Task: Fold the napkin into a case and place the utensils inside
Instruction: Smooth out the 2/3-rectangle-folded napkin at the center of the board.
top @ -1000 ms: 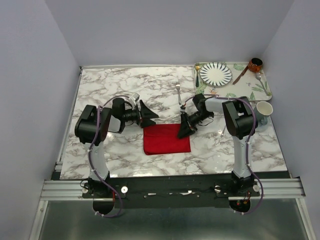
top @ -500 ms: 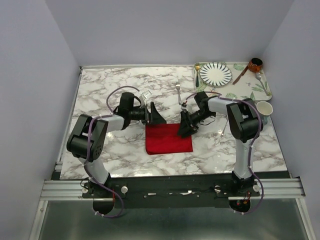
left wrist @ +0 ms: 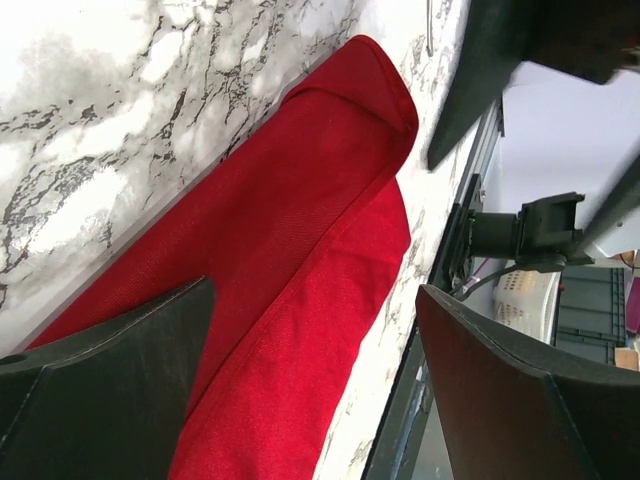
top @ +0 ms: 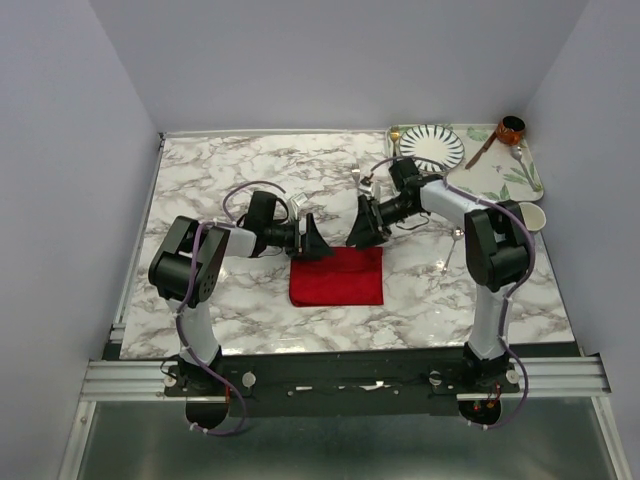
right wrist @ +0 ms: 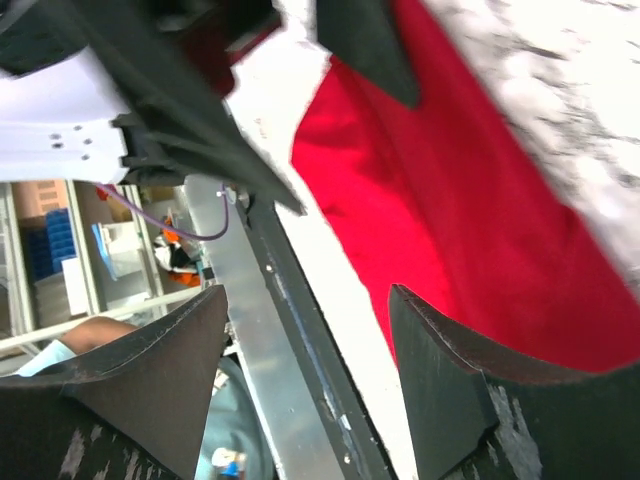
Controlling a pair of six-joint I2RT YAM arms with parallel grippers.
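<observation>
We see left end effector (top: 313,243) spread, empty, over far-left corner of napkin (top: 337,278); cloth lies just nearward, long axis L-R; right end effector (top: 358,232) spread, empty, above far edge. We judge the left one nearer.

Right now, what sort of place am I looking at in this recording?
Probably a lab test cell staged as a dining table: a marble-patterned tabletop walled by plain panels, an aluminium mounting rail, and a leaf-print tray with a striped plate.
</observation>
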